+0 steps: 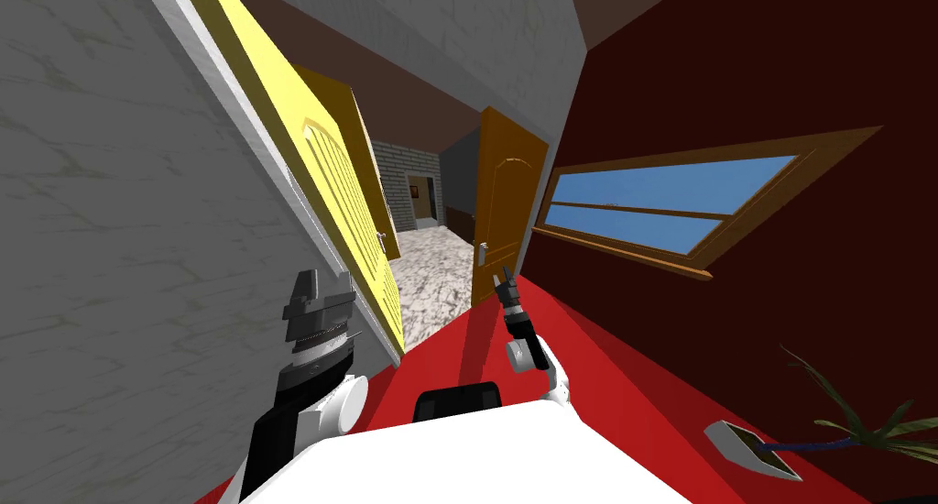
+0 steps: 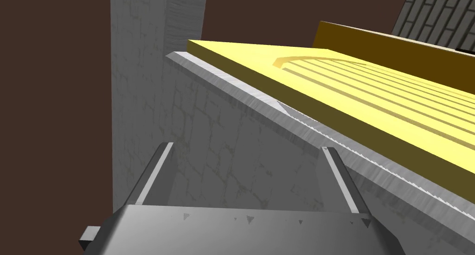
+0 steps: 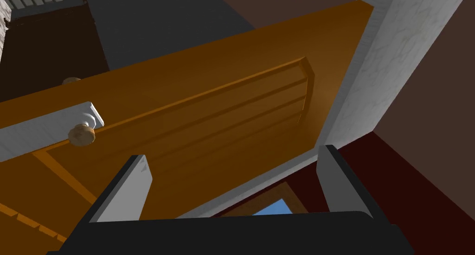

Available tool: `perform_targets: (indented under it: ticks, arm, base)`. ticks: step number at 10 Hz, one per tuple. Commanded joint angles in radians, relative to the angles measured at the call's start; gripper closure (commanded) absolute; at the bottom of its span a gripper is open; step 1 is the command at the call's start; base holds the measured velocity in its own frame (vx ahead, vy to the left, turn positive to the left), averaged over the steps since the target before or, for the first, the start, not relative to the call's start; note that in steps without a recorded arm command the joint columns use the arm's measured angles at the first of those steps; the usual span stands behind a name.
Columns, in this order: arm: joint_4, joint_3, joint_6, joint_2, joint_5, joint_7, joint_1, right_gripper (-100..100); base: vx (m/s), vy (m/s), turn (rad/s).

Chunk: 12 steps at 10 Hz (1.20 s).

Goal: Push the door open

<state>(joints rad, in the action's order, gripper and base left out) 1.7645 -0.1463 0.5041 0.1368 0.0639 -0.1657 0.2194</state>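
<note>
A grey wall (image 1: 110, 251) on the left and a dark red wall (image 1: 733, 86) on the right flank a red floor (image 1: 623, 379) in the head view. A yellow door (image 1: 339, 187) stands open along the grey wall. The orange door (image 1: 504, 214) stands ajar at the floor's far end, at the right side of an opening onto a marble floor (image 1: 430, 283). A window (image 1: 659, 201) in the red wall shows blue sky.

Near the red wall, a white planter (image 1: 733, 439) holds a thin-leaved plant (image 1: 870, 425).

The left gripper (image 1: 327, 277) is raised beside the grey wall, near the yellow door's lower edge. The right gripper (image 1: 504, 276) points at the orange door, close to its handle side.

In the left wrist view, the left gripper (image 2: 248, 173) has its fingers wide apart and empty, facing the grey wall and the yellow door's frame (image 2: 278, 104). The right wrist view has the right gripper (image 3: 234, 182) with fingers also spread and holding nothing, aimed at the orange door's ribbed panel (image 3: 222, 122). It adds a round knob (image 3: 81, 135) on a white plate (image 3: 41, 129), off to one side of the fingers. Whether the fingers touch the door cannot be told.
</note>
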Motion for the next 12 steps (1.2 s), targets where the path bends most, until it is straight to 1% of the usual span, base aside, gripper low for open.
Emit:
perform_targets:
  ticks: [1, 12]
  arm:
    - [-0.032, -0.007, -0.015, 0.005, -0.004, -0.005, -0.024, -100]
    - [-0.265, -0.054, -0.068, 0.049, -0.025, -0.044, -0.162, -100]
  base:
    - [0.066, -0.101, 0.083]
    - [0.078, -0.112, 0.075]
